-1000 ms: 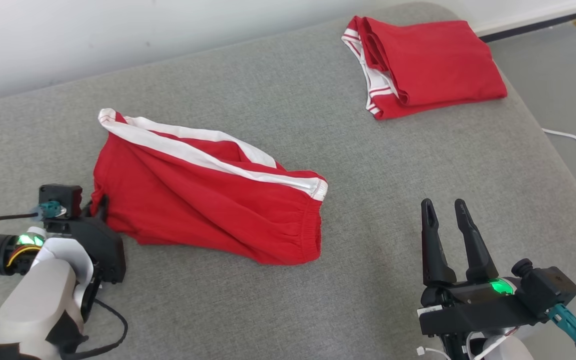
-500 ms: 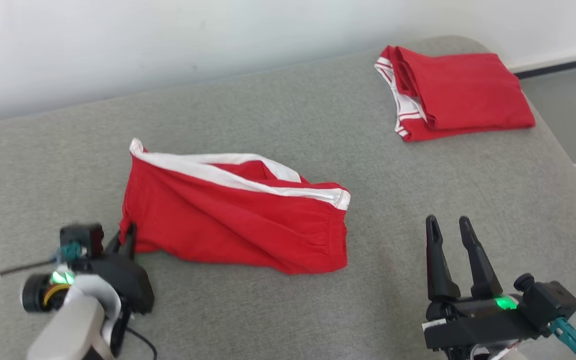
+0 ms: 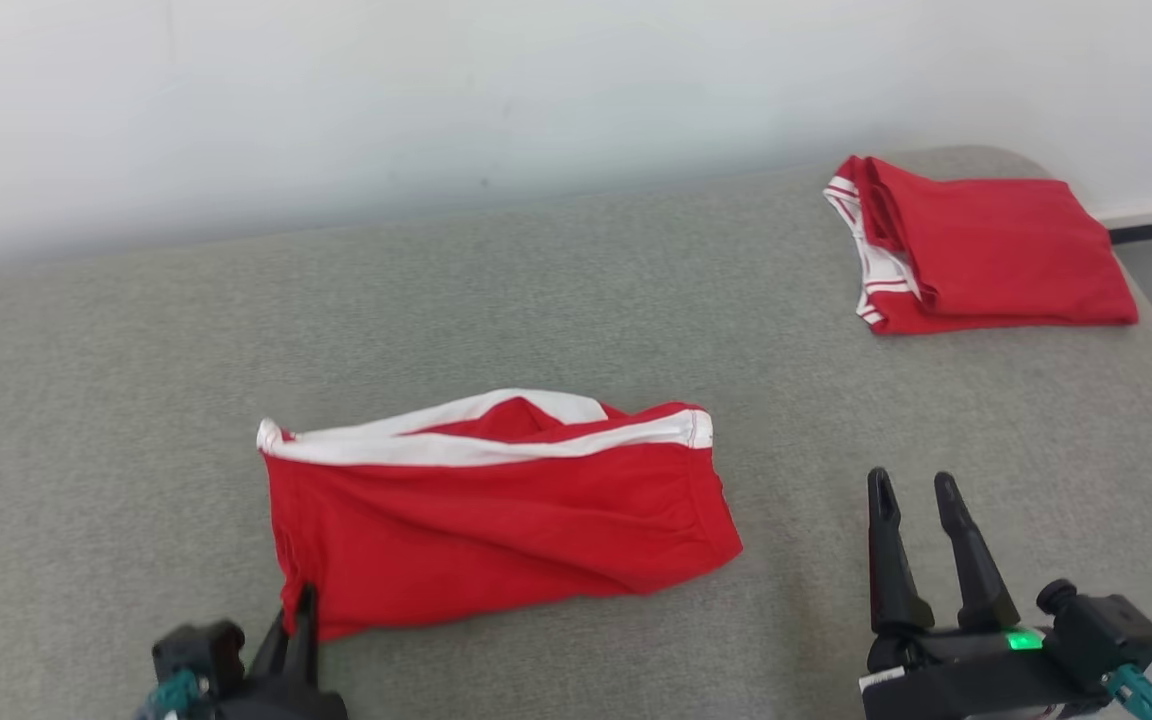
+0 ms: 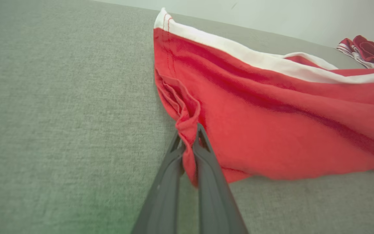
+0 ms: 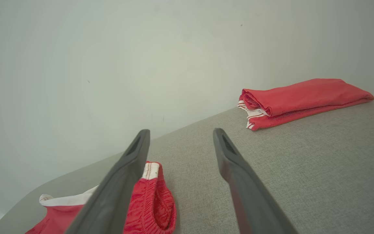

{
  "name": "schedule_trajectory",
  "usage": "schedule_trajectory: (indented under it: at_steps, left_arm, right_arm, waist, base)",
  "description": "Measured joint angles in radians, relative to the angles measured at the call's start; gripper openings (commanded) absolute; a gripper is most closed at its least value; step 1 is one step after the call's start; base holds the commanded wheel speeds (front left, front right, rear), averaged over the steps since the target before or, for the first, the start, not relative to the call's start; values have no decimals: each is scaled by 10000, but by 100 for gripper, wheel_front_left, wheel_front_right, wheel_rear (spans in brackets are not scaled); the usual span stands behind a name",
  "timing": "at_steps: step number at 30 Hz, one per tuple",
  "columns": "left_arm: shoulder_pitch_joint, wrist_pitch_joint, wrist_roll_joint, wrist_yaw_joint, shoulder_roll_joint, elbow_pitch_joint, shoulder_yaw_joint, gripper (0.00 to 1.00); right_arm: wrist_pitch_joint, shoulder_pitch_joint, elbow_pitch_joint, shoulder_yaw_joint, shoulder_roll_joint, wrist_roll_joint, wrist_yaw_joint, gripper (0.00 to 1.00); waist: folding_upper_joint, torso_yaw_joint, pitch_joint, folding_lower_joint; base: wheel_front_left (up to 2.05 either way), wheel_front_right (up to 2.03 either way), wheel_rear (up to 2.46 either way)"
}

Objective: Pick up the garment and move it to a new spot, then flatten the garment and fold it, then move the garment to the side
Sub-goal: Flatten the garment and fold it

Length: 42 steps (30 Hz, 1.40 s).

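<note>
Red shorts with a white side stripe [image 3: 496, 520] lie loosely spread on the grey cushion [image 3: 536, 300], in front of me. My left gripper [image 3: 298, 605] is shut on the shorts' lower left corner; in the left wrist view the red cloth [image 4: 271, 123] is pinched between the two fingers [image 4: 206, 162]. My right gripper [image 3: 911, 490] stands open to the right of the shorts, apart from them, with nothing between its fingers [image 5: 239, 169]. The elastic waistband end [image 5: 151, 201] shows just left of it.
A second red garment [image 3: 986, 245], folded, lies at the cushion's far right corner, also seen as the folded pile [image 5: 300, 97] in the right wrist view. A pale wall [image 3: 436, 90] runs behind the cushion. Floor shows past the right edge.
The head camera has tilted, shifting the whole picture down. My left gripper has pulled the shorts' corner toward me, and the shorts lie flatter and squarer. The right gripper stays open.
</note>
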Motion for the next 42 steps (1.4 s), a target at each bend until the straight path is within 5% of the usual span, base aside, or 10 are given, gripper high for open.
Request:
schedule_trajectory:
  at_steps: [5, 6, 7, 8, 18, 25, 36, 42]
  left_arm:
    - [835, 0, 84, 230, -12, -897, 186, 0]
    - [903, 0, 125, 242, -25, -1049, 257, 16]
    - [952, 0, 288, 242, 6, -1189, 245, 68]
    - [1045, 0, 525, 263, 8, -1365, 276, 100]
    - [2373, 0, 2844, 564, -510, -4161, 2422, 100]
    - [3157, -2, 4656, 251, -1120, -5701, 3868, 100]
    - [3881, 0, 5593, -481, -1695, -5522, 4888, 100]
    - [3797, 0, 5672, -740, -1841, -5335, 4959, 100]
  right_arm:
    - [2, 170, 261, 17, 2, -127, 0, 100]
    - [2, 170, 268, 21, 4, -146, 0, 100]
    - [2, 170, 291, 23, 2, -148, 0, 100]
    - [0, 176, 307, 31, 2, -151, 0, 100]
    - [0, 174, 339, -182, 4, -244, 0, 100]
    - [2, 175, 337, -328, 2, -334, 0, 100]
    - [0, 416, 690, -221, 0, -738, 0, 100]
    - [2, -219, 1956, 462, -40, -1379, 0, 100]
  waist:
    - [1, 273, -116, 0]
    - [1, 313, -140, 0]
    - [1, 342, -166, 0]
    - [0, 368, -189, 0]
    - [1, 569, -241, 0]
    - [1, 725, -264, 1]
    - [1, 1050, -384, 1]
    - [1, 1337, -381, 2]
  base:
    - [0, 0, 0]
    - [0, 0, 0]
    - [0, 0, 0]
    - [0, 0, 0]
    - [0, 0, 0]
    - [0, 0, 0]
    - [0, 0, 0]
    - [0, 0, 0]
